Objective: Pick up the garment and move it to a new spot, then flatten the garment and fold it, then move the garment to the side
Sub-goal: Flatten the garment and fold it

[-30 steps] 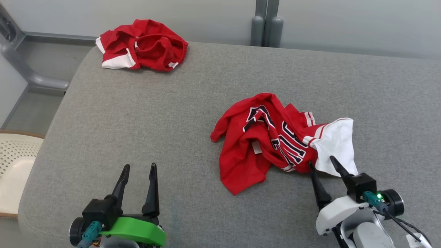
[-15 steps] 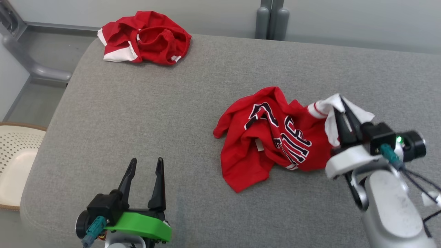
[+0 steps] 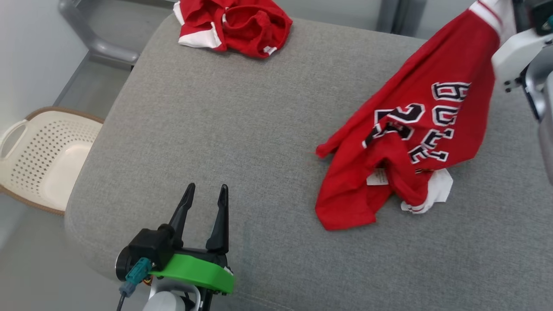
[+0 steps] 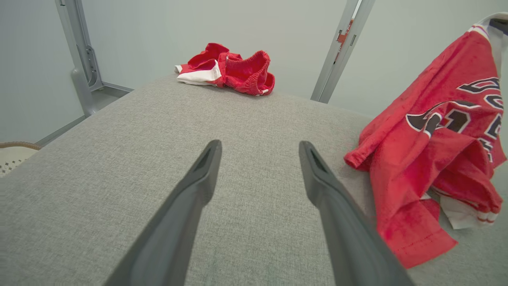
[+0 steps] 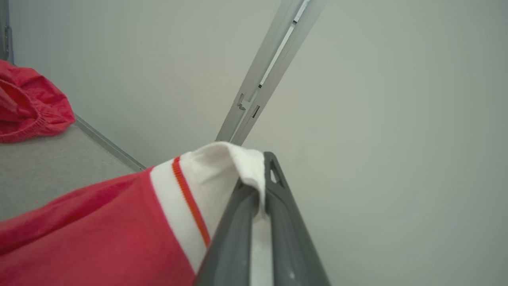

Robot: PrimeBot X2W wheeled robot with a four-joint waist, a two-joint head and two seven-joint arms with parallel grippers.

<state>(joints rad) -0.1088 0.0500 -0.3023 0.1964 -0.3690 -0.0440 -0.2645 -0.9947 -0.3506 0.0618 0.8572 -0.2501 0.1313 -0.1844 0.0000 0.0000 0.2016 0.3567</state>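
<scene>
A broad grey cushion [image 3: 242, 129] is the work surface, with a pale wall and a grey metal post [image 4: 341, 51] behind its far edge. The red jersey [image 3: 423, 129], with black-and-white lettering and white trim, hangs over the cushion's right half. Its upper, white-banded edge is raised off the cushion at the far right, while its lower folds, a white label and a white-trimmed corner rest on the cushion. The right gripper [image 5: 260, 186] has its two dark fingers pressed together on that white edge, with the cloth pinched between them and draped over one tip. The left gripper [image 3: 207, 186] sits above the cushion's near edge, left of the jersey and well apart from it, its fingers spread wide with nothing between them. A second red garment [image 3: 235, 21] with white panels lies crumpled at the cushion's far left corner. A cream perforated basket [image 3: 56, 138] stands on the floor beside the cushion's left edge.
</scene>
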